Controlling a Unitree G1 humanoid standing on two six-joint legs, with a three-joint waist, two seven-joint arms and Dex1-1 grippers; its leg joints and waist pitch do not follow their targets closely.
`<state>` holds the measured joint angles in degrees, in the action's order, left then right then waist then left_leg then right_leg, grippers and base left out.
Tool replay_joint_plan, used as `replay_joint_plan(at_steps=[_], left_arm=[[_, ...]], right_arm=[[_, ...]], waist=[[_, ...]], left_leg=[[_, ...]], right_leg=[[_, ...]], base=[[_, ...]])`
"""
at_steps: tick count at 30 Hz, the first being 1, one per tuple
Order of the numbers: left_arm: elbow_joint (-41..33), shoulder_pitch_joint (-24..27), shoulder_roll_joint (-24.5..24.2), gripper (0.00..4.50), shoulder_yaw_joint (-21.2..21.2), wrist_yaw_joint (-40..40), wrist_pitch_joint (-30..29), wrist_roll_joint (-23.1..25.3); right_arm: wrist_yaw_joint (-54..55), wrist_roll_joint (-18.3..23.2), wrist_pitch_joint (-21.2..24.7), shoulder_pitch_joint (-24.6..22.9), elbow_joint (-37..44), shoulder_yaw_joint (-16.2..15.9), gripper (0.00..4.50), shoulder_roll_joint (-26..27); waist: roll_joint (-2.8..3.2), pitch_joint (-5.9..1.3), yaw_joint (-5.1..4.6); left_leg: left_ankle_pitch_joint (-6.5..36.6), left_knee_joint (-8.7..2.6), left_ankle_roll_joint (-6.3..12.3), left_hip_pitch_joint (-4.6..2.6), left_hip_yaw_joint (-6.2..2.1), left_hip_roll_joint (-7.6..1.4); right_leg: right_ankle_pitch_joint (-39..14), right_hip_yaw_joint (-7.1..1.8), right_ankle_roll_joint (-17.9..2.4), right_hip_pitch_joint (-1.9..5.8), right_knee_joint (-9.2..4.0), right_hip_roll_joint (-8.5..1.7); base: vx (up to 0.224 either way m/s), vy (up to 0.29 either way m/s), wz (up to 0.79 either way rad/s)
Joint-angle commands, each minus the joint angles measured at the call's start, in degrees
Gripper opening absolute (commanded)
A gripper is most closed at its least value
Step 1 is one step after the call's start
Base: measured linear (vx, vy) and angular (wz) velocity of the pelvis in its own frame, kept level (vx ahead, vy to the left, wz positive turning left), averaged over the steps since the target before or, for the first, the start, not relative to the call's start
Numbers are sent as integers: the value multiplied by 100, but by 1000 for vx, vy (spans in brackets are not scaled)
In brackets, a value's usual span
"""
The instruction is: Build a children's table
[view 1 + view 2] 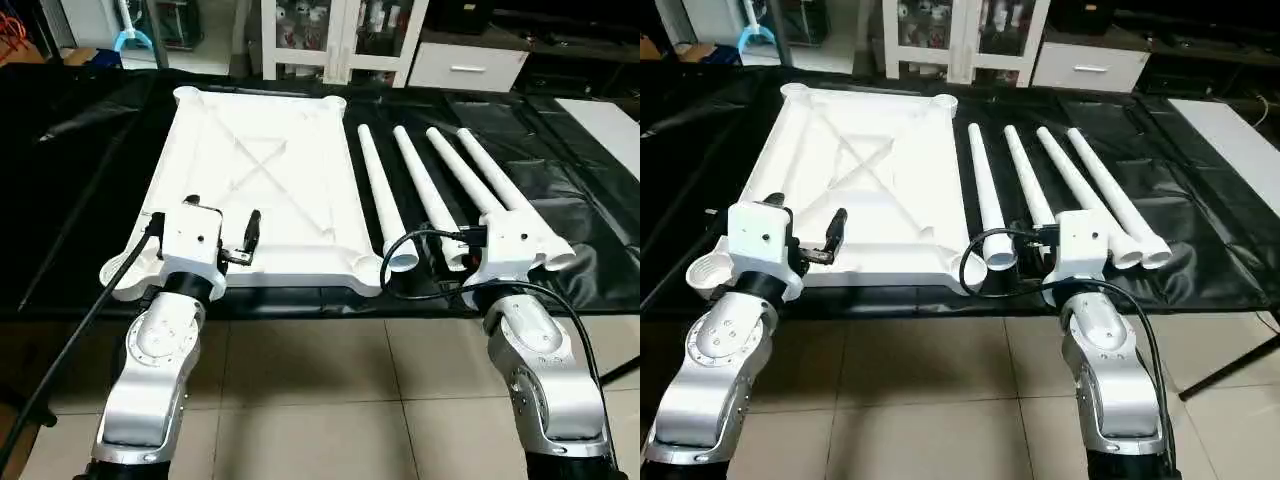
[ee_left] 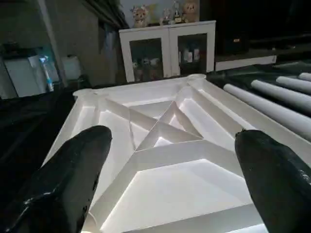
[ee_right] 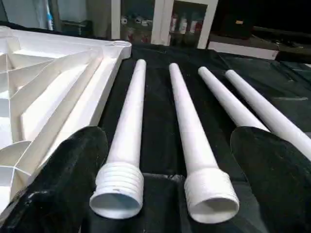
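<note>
A white plastic rectangular tabletop [image 1: 262,190] with rounded corner sockets is seen lying underside up, its X-shaped ribs exposed, on a black-covered work surface [image 1: 80,180]. Just beside it, four long tapered white tube legs [image 1: 432,195] are laid side by side, none yet fitted. The left gripper [image 2: 170,174] is poised over the tabletop's near edge, fingers spread wide and empty; the right gripper [image 3: 165,170] is likewise held apart, empty, before the threaded ends of two legs. A round leg may well be rolled away if nudged by one finger before both close. The threads are revealed in the right wrist view; from the head views, the loose black cable [image 1: 420,265] near the leg ends is shown, a possible snag.
</note>
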<state>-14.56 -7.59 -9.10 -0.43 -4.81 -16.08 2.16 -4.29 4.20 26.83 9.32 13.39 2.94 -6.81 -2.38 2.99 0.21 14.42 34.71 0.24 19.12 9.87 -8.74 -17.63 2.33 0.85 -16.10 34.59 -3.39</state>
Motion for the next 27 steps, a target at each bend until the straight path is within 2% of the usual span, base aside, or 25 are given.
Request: replay_joint_plan(at_steps=[1, 2, 3, 4, 6, 7, 8, 9, 10, 11, 12, 13, 14, 15, 16, 18, 19, 20, 21, 22, 23, 24, 25, 26, 27], left_arm=[[-65, -82, -19, 450, 24, -17, -82, -16], [-92, -75, -20, 450, 41, -23, -110, -38], [-133, -54, -26, 450, 42, -24, -133, -33], [-170, -26, -28, 450, 38, -29, -146, -24], [-219, 0, -23, 450, 52, -26, -188, -30], [-236, 12, -31, 450, 63, -36, -214, -36], [-236, 12, -31, 450, 63, -36, -214, -36], [-250, 24, -63, 450, 54, -59, -235, -29], [-256, 33, -93, 450, 32, -83, -242, -9], [-256, 33, -93, 450, 32, -83, -242, -9], [-257, 33, -82, 450, 21, -98, -261, -30], [-256, 32, -71, 450, 16, -107, -275, -48], [-262, 36, -56, 450, 4, -105, -272, -51], [-262, 36, -56, 450, 4, -105, -272, -51], [-240, 29, -38, 450, -8, -108, -269, -59], [-213, 11, -15, 450, -47, -116, -286, -65], [-193, 0, -9, 450, -84, -163, -280, -93], [-178, -11, -12, 450, -97, -181, -275, -95], [-175, -13, -14, 450, -106, -190, -273, -95], [-157, -22, -2, 450, -94, -199, -279, -110], [-150, -24, 2, 450, -90, -199, -279, -116], [-147, -26, 3, 450, -89, -200, -278, -118], [-92, -66, 22, 450, -75, -238, -275, -153], [-58, -82, 31, 450, -76, -261, -262, -160], [-17, -115, 6, 450, -97, -252, -211, -93]], right_arm=[[-71, 79, -33, 56, 38, 73, 448, -74], [-119, 120, -23, 49, 58, 65, 448, -78], [-149, 55, -30, 41, 81, 0, 448, -135], [-160, 6, -39, 25, 103, -50, 448, -179], [-122, -49, -30, 18, 111, -83, 448, -192], [-105, -29, -8, 13, 101, -77, 448, -163], [-105, -29, -8, 13, 101, -77, 448, -163], [-93, -8, 13, 1, 100, -69, 448, -127], [-76, -12, 17, -12, 101, -70, 448, -108], [-76, -12, 17, -12, 101, -70, 448, -108], [-40, 38, 48, -21, 111, -6, 448, -48], [-16, 78, 71, -27, 117, 42, 448, -3], [13, 68, 87, -42, 138, 60, 448, 11], [13, 68, 87, -42, 138, 60, 448, 11], [40, 66, 95, -56, 152, 70, 448, 26], [61, 41, 108, -93, 192, 54, 448, 15], [42, 22, 106, -129, 231, 30, 448, -16], [41, 19, 114, -137, 256, 41, 448, -30], [42, 19, 122, -145, 276, 51, 448, -39], [54, 24, 129, -155, 305, 80, 448, -52], [56, 25, 130, -157, 311, 87, 448, -56], [57, 26, 132, -157, 313, 91, 448, -57], [67, 37, 161, -171, 340, 150, 448, -63], [65, 42, 164, -191, 339, 168, 448, -56], [76, 15, 189, -213, 318, 155, 448, -52]], waist=[[26, -409, 94], [33, -395, 124], [87, -432, 232], [112, -415, 183], [277, -396, 41], [405, -393, -262], [352, -406, -276], [324, -341, -240], [187, -261, -210], [100, -198, -176], [0, -208, -196], [-178, -85, -35], [-128, -186, 181], [-146, -151, 215], [-120, -132, 227], [82, -158, 222], [157, -110, 115], [338, -242, -36], [414, -290, -95], [384, -356, -235], [313, -359, -247], [250, -368, -291], [130, -334, -278], [-118, -335, -125], [-131, -293, -45]], left_leg=[[-626, -203, 1406, 64, -74, -117], [-426, -235, 1121, 155, -98, -145], [-587, -73, 1652, 595, -245, 23], [-734, -85, 1820, 551, -355, -28], [-1291, -187, 2327, 18, -743, -67], [-1524, -263, 3387, -738, -1569, -348], [-1719, -233, 3654, -795, -1882, -443], [-1261, -272, 3207, -590, -1746, -405], [-401, -454, 2662, -291, -1589, -212], [150, -483, 2195, -103, -1460, 18], [724, -432, 1722, -328, -1191, -75], [1152, 71, 1094, -32, -692, 367], [610, 519, 635, 154, -620, 231], [288, 545, 366, 310, -616, 175], [174, 477, 285, 309, -599, 157], [20, 57, 213, 144, -498, 44], [551, -319, 216, -80, -501, -170], [1172, -496, 292, -422, -724, -461], [1385, -534, 416, -651, -870, -573], [1207, -572, 997, -823, -1131, -735], [802, -527, 1691, -821, -1169, -758], [551, -520, 1949, -792, -1151, -745], [481, -452, 2010, -590, -914, -470], [679, -116, 1567, -90, -429, 41], [600, 66, 1336, 164, -349, 172]], right_leg=[[1539, -263, -1124, 370, -266, -307], [1400, -267, -1139, 441, -306, -287], [1455, 16, -628, 807, -500, -561], [1398, 138, -468, 751, -533, -585], [898, 541, -243, 445, -296, -108], [-573, 570, -160, -393, 388, 178], [-1104, 312, -86, -672, 680, 83], [-679, 96, 27, -766, 768, 16], [-153, -48, 63, -628, 644, -15], [1, -215, -10, -458, 267, -110], [-127, -367, -32, -480, -5, -233], [-1105, -861, -453, -85, -604, -682], [-2690, -1158, -733, 285, -784, -1034], [-2933, -1098, -950, 367, -726, -925], [-2817, -1013, -1105, 359, -721, -816], [-2032, -679, -1549, 294, -638, -436], [-1643, -374, -1530, 68, -495, -129], [-1098, -149, -1443, -120, -145, -8], [-729, -53, -1350, -338, 71, 22], [-229, 23, -914, -542, 365, -25], [-16, 37, -426, -677, 469, -116], [134, 19, -274, -713, 463, -188], [408, -69, -262, -591, 148, -291], [188, -437, -803, -91, -363, -549], [-499, -642, -1034, 194, -526, -740]], base=[[0, 0, 0], [0, 0, 0], [-5, 4, 35], [-5, 4, 35], [28, 8, 54], [93, -23, 56], [55, -48, 44], [45, -73, 68], [-20, -51, 50], [-21, -56, 46], [65, -79, 38], [65, -79, 38], [87, -59, 22], [0, 0, 0], [0, 0, 0], [39, 38, 21], [41, 63, 22], [56, 88, 16], [87, 84, 11], [87, 84, 11], [97, 70, 7], [74, 36, 7], [74, 36, 7], [62, 8, 12], [77, -2, 9]])
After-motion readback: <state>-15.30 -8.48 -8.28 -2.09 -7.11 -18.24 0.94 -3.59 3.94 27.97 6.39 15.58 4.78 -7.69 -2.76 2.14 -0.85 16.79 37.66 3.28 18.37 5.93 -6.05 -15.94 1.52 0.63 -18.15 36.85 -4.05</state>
